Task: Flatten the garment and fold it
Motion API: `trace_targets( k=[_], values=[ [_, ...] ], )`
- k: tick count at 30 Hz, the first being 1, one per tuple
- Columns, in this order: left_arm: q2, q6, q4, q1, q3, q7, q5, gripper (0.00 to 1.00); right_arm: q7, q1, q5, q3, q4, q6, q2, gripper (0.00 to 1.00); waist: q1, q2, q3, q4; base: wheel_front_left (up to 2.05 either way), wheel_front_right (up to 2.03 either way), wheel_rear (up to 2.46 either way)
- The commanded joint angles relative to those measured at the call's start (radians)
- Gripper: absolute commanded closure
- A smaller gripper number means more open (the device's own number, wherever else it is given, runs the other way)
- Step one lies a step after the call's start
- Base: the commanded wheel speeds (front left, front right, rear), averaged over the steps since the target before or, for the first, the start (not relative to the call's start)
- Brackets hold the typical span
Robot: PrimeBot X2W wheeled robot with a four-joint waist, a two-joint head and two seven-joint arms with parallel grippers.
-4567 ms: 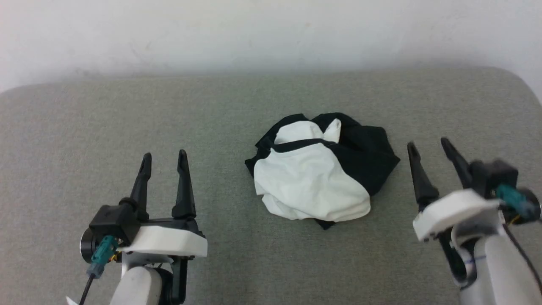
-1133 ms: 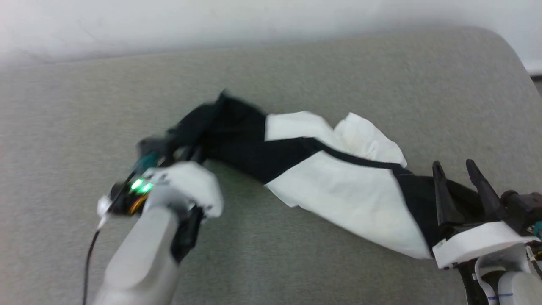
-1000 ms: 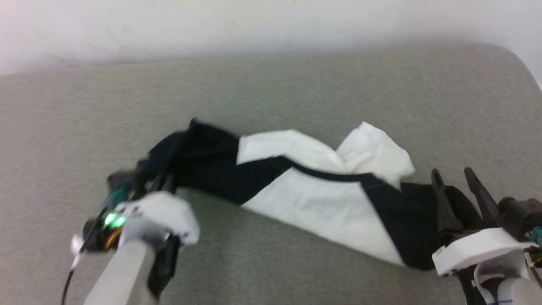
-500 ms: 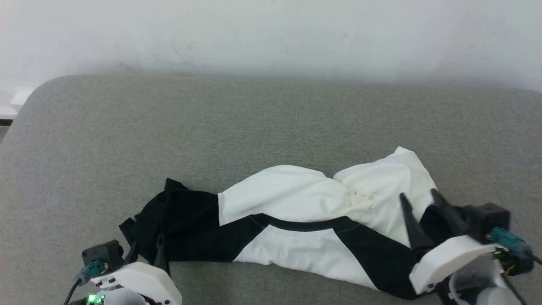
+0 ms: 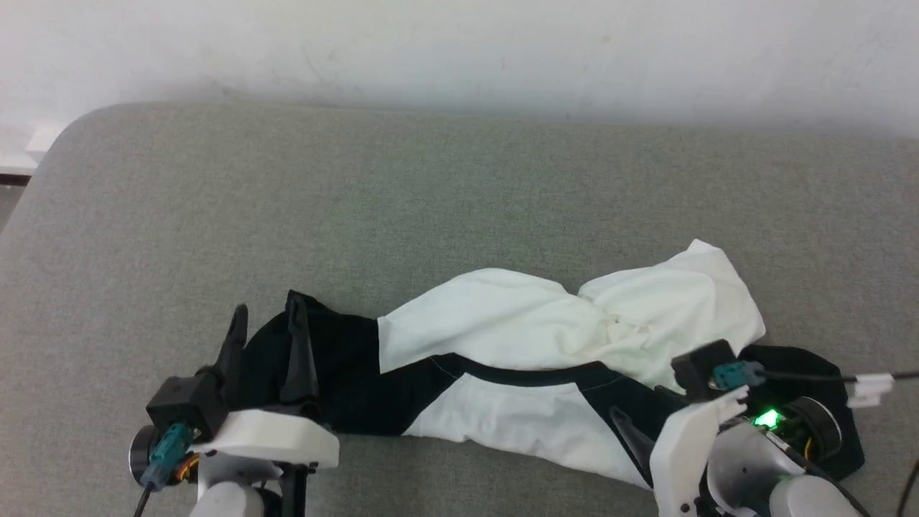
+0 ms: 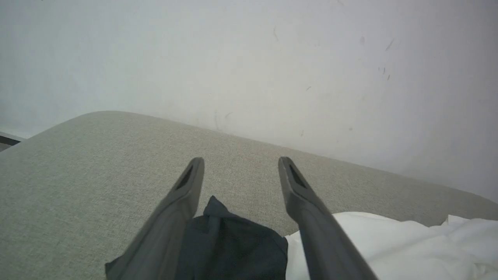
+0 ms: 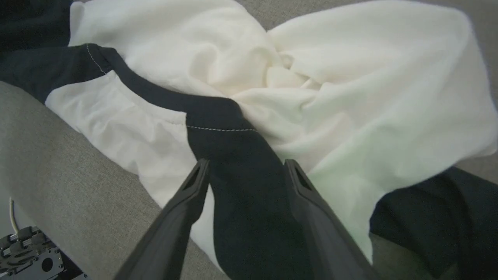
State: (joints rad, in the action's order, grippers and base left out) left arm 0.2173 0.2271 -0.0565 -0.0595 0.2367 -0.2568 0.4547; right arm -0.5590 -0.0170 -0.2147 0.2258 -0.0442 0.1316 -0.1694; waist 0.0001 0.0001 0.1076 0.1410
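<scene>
Between the two claws, along the near part of the grey worktop (image 5: 459,179), the garment (image 5: 502,337) lay pulled into a long band. Its long axis ran straight from the left claw (image 5: 267,303) across to the right claw (image 7: 247,163).

Left claw: fingers spread, nothing pinched. It sat over the left-end sleeve (image 6: 233,241), w/ black cloth showing btwn the fingers and just below them.

Right claw: also spread, straddling the right-end sleeve (image 7: 245,202). Its tips pointed up that black strip toward the neckline trim (image 7: 155,93).

Neither had a hold, as far as I could judge.

Key relation for the coming move, imo: the white body (image 5: 682,309) was bunched beyond the trim, on the side away from both claws. A tight twist (image 7: 288,70) sat dead ahead of the right claw's tips and well off to the side of the left one. So the right arm looked the nearer one to work that knot loose; the left end prob. only needed anchoring.

Hard to read:
- Whether any fingertip actually touched cloth: couldn't tell.
- In the head view the right claw was mostly behind its own wrist housing, w/ one finger poking out.
- Hem, front vs back, any print: lost in the folds.
- The outer end of the right-end sleeve ran partly under that wrist.
</scene>
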Motion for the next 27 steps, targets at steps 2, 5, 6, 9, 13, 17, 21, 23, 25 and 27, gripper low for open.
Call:
trace_targets(
  k=[2, 5, 6, 9, 13, 17, 21, 23, 25, 27],
  values=[
    [-0.029, -0.023, 0.013, -0.014, -0.025, -0.004, -0.042, 0.00, -0.075, -0.037, -0.032, 0.023, 0.019, -0.001, -0.009, 0.43, -0.0001, -0.0001, 0.017, 0.006, 0.00, 0.00, 0.00],
    [-0.055, -0.043, 0.009, -0.007, -0.048, -0.005, -0.068, 0.00, -0.120, -0.057, -0.070, 0.042, 0.020, -0.001, -0.012, 1.00, -0.0001, -0.0001, 0.020, 0.005, 0.00, 0.00, 0.00],
    [-0.063, -0.048, 0.006, -0.004, -0.056, -0.005, -0.076, 0.00, -0.128, -0.060, -0.089, 0.047, 0.015, -0.001, -0.009, 1.00, -0.0001, -0.0001, 0.019, 0.005, 0.00, 0.00, 0.00],
    [-0.081, -0.062, -0.005, 0.007, -0.081, -0.005, -0.095, 0.00, -0.155, -0.051, -0.159, 0.059, -0.003, -0.001, -0.007, 1.00, -0.0001, -0.0001, 0.007, -0.001, 0.00, 0.00, 0.00],
    [-0.095, -0.074, -0.014, 0.022, -0.103, -0.005, -0.110, 0.00, -0.187, -0.027, -0.230, 0.071, -0.037, -0.001, -0.018, 1.00, -0.0001, -0.0001, -0.007, -0.010, 0.00, 0.00, 0.00],
    [-0.107, -0.087, -0.022, 0.030, -0.122, -0.005, -0.128, 0.00, -0.191, 0.000, -0.257, 0.060, -0.102, -0.001, -0.044, 1.00, -0.0001, -0.0001, -0.017, -0.024, 0.00, 0.00, 0.00],
    [-0.118, -0.103, -0.020, 0.026, -0.133, -0.005, -0.143, 0.00, -0.086, -0.016, -0.153, 0.013, -0.112, -0.001, -0.060, 0.00, -0.0001, -0.0001, -0.011, -0.033, 0.00, 0.00, 0.00],
    [-0.123, -0.111, -0.022, 0.022, -0.134, -0.005, -0.150, 0.00, -0.049, -0.021, -0.117, 0.000, -0.088, -0.001, -0.052, 0.00, -0.0001, -0.0001, -0.007, -0.032, 0.00, 0.00, 0.00],
    [-0.128, -0.118, -0.023, 0.017, -0.135, -0.005, -0.155, 0.00, -0.022, -0.031, -0.094, 0.000, -0.061, -0.001, -0.048, 0.00, -0.0001, -0.0001, 0.001, -0.030, 0.00, 0.00, 0.00],
    [-0.133, -0.123, -0.024, 0.012, -0.137, -0.005, -0.159, 0.00, 0.003, -0.048, -0.075, 0.009, -0.031, -0.001, -0.051, 0.00, -0.0001, -0.0001, 0.011, -0.026, 0.00, 0.00, 0.00]
  ],
)
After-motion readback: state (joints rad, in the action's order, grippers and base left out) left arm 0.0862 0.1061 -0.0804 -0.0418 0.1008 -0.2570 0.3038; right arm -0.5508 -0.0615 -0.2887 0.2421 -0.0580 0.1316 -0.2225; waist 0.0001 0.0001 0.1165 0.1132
